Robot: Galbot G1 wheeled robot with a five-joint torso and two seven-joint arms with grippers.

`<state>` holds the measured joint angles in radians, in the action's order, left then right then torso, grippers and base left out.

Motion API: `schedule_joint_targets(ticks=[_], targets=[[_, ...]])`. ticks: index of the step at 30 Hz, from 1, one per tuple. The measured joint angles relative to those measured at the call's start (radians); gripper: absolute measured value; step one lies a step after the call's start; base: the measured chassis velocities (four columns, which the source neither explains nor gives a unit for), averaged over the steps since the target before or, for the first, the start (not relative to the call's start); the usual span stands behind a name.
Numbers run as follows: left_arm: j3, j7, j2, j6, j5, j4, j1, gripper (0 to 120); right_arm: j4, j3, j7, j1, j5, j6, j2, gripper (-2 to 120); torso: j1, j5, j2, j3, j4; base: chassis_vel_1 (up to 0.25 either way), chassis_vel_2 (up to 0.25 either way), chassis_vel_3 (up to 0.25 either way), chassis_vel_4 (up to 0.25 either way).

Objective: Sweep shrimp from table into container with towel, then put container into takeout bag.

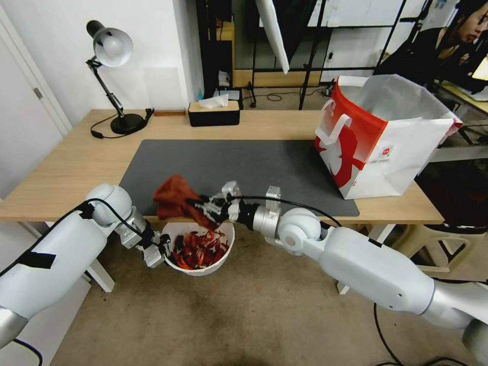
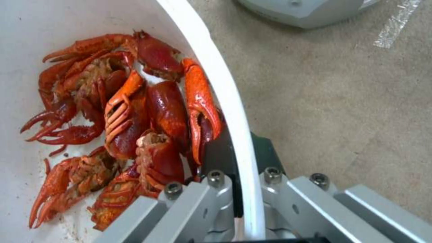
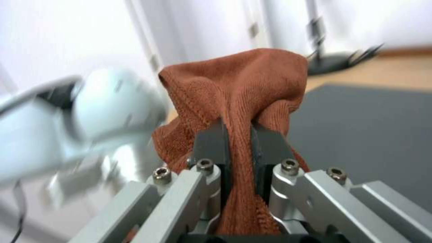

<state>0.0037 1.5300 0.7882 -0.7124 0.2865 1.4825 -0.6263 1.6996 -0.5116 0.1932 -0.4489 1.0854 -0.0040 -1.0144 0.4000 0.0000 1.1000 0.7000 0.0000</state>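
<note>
Now, writing: the takeout bag [image 1: 378, 140] carries a small red logo on its white side with lines of print beneath, too small for me to read; nothing else legible.
Takeout bag: upright and open-topped on the right end of the table [image 1: 76, 162], one corner on the dark grey mat [image 1: 254, 170].
Left arm: reaching forward and low, below the table's near edge, wrist turned inward toward the bowl.
Left gripper [image 2: 238, 189]: clamped on the rim of the container [image 1: 216, 262], one black pad inside the wall, the other outside.
Container: hanging over the floor just under the table's front edge, carried by that rim grip alone.
Shrimp [image 2: 130, 121]: heaped inside the container, red shells and claws piled against the wall by my inner pad.
Right arm: bent across my front, forearm running left along the table's near edge.
Right gripper [image 3: 238, 141]: pinched tight on the towel [image 3: 243, 87], cloth squeezed between both pads.
Towel: bunched and raised above the mat's near edge, right over the container.
</note>
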Motion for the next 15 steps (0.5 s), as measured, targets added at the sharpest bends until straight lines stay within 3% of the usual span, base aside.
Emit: schedule_joint_targets(ticks=[9,15], targets=[[-0.008,0.000,-0.012,-0.001,-0.009,0.027,-0.014,0,0.047,0.132,-0.176,-0.034,0.004,0.022,-0.015,7,0.000,0.0001,0.000,0.000,0.0000,0.000,0.000,0.000,0.000],[-0.008,0.000,-0.014,-0.001,-0.014,0.038,-0.018,0,0.060,0.168,-0.226,-0.038,-0.001,0.021,-0.005,7,0.000,0.0001,0.000,0.000,0.0002,0.000,0.000,0.000,0.000]])
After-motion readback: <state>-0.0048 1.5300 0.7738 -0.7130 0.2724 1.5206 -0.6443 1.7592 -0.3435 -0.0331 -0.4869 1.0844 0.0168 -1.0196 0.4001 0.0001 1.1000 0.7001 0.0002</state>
